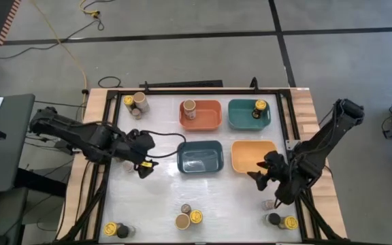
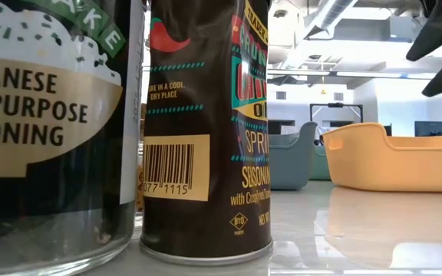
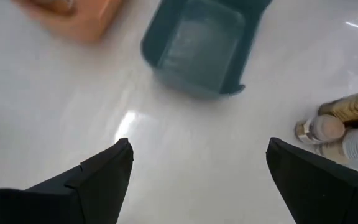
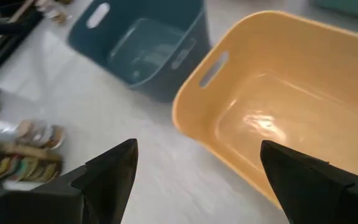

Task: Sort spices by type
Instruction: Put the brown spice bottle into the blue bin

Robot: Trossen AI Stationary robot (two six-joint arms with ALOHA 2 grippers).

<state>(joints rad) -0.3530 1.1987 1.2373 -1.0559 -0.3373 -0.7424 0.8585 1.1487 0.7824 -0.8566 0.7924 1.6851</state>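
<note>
Small rigid cylindrical spice jars (image 1: 189, 218), clustered at lower centre of my white tabletop (image 1: 162, 197): light, smooth, likely slippery, best gripped mid-body; my left tool (image 1: 143, 167) and right tool (image 1: 258, 178) both wide, empty.

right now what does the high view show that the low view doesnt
Only the high view shows both arms, the left gripper open beside the blue bin and the right gripper open by the yellow bin, plus the orange bin holding one jar and the jar in the teal bin. Only the low view shows jar labels up close: a barcode and seasoning text. Both show the yellow bin and the white table.
</note>
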